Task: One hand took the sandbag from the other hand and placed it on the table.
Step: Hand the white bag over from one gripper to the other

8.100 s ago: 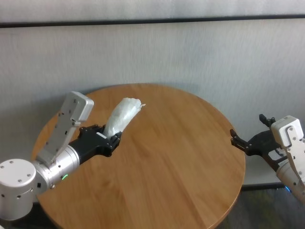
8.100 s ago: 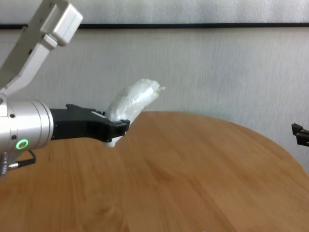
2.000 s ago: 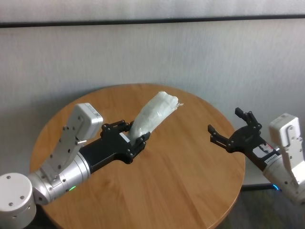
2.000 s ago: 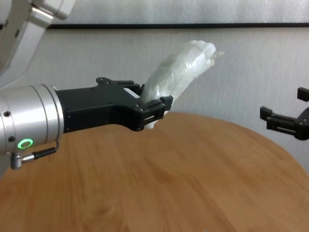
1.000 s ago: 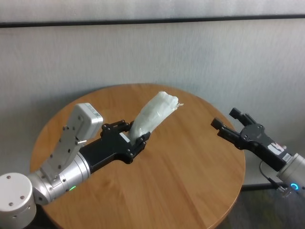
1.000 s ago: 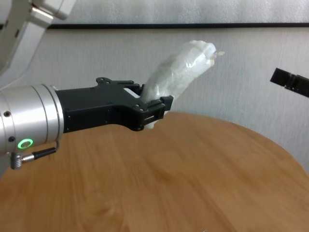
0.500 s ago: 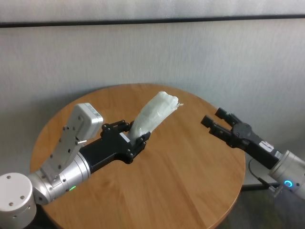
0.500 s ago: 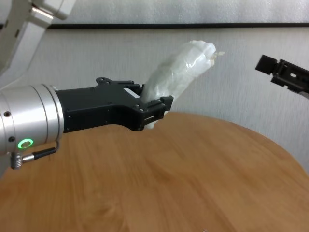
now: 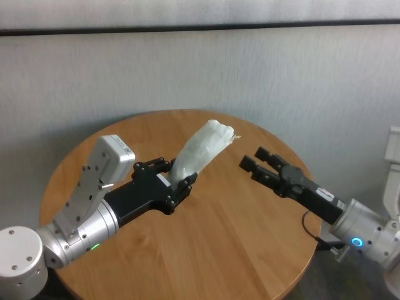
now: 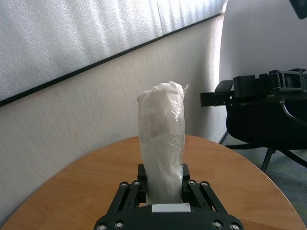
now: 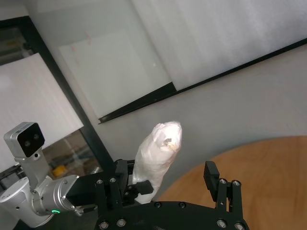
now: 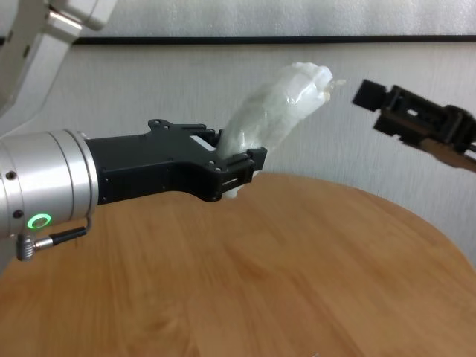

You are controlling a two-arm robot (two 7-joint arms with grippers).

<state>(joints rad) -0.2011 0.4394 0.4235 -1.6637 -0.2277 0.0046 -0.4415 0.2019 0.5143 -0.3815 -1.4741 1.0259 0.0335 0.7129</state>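
Note:
My left gripper, the one with the green ring light, is shut on the lower end of the white sandbag and holds it tilted up above the round wooden table. The bag's twisted tip points up and to the right. My right gripper, with the blue ring light, is open and hangs in the air just right of the tip, not touching it. The chest view shows the sandbag, the left gripper and the right gripper. In the right wrist view the sandbag stands ahead between the open fingers.
A grey wall runs behind the table. A dark office chair stands beyond the table's right edge. The tabletop below both grippers is bare wood.
My right gripper has moved left and forward over the table, close to the sandbag's tip. The left gripper and the sandbag have moved up and to the right.

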